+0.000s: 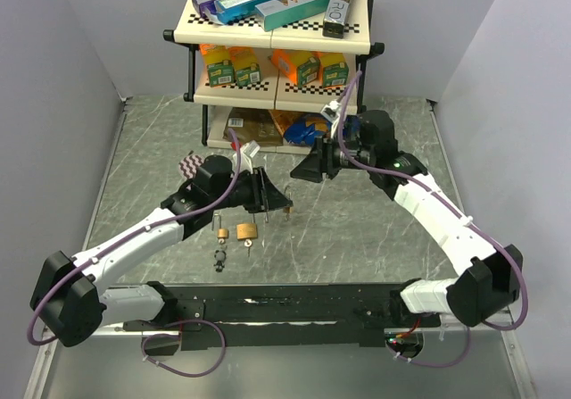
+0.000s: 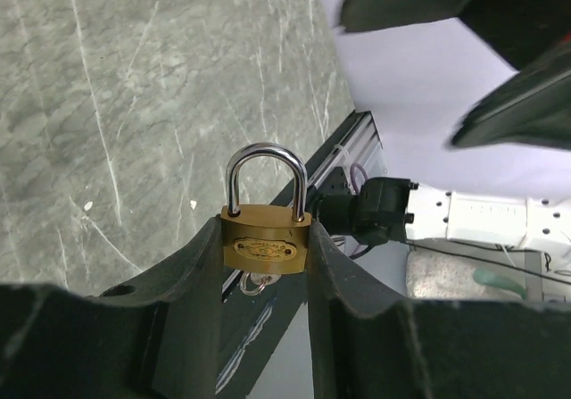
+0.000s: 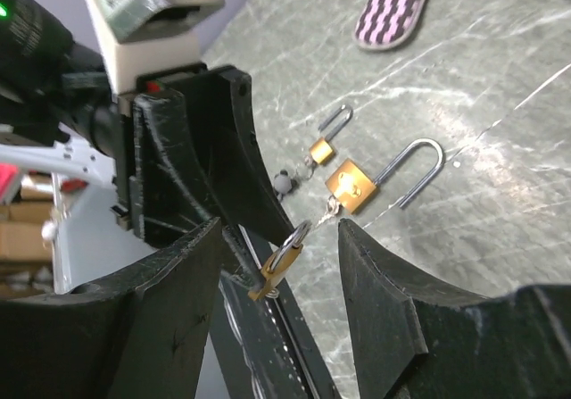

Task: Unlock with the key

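Pinching a brass padlock (image 2: 264, 249) tightly in the left claw (image 2: 264, 236), shackle closed, raised above the counter (image 2: 89, 104); holding the right claw (image 3: 278, 229) spread wide, empty, near that padlock.

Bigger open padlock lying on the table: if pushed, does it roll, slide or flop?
Likely slides rather than rolls: the padlock lies flat on its boxy brass body on the smooth marbled table. Its open shackle may swivel and catch a finger. The solid metal look suggests it is heavy for its size, stiff and not fragile.
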Available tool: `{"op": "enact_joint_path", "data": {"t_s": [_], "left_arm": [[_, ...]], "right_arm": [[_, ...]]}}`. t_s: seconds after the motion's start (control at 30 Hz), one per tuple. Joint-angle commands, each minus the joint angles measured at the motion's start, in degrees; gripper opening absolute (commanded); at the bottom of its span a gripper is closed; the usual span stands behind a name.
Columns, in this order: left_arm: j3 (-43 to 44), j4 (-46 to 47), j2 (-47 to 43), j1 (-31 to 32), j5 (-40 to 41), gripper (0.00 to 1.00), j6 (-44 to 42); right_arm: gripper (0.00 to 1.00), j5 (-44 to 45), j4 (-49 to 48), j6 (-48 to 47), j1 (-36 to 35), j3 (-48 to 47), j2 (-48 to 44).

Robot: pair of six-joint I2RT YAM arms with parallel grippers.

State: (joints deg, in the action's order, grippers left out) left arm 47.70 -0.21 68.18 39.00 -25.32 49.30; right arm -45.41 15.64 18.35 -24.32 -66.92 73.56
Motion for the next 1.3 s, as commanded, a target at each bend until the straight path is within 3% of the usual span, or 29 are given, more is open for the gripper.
{"op": "enact_joint_path", "data": {"t_s": [0.0, 0.47, 0.8, 1.03, 1.17, 1.27], "left_arm": [[0.5, 1.6, -1.7, -0.3, -2.1, 0.01, -3.3], [-0.1, 2.8, -3.4, -0.3, -1.4, 0.01, -2.5], [-0.6, 3.1, -4.3, -0.3, -1.7, 0.01, -2.4], [-1.1, 3.6, -5.1, -0.3, -1.3, 0.01, -2.2], [-1.4, 5.6, -4.6, -0.3, -5.8, 0.01, -2.2], [-0.8, 5.0, -4.6, -0.5, -7.6, 0.01, -3.0]], "right_arm": [[0.61, 1.4, 4.9, -4.5, -2.7, -3.0, 1.8], [0.6, 10.8, 11.3, -10.7, -6.3, -2.0, 4.6], [0.57, 15.4, 9.9, -7.7, -5.9, -0.9, 5.5], [0.52, 11.1, 7.1, -6.3, -5.0, 0.2, 4.5], [0.59, -0.7, -0.6, -4.1, -4.1, 2.8, 2.3], [0.6, -4.2, -3.8, -2.6, -3.7, 3.5, 2.0]]}}
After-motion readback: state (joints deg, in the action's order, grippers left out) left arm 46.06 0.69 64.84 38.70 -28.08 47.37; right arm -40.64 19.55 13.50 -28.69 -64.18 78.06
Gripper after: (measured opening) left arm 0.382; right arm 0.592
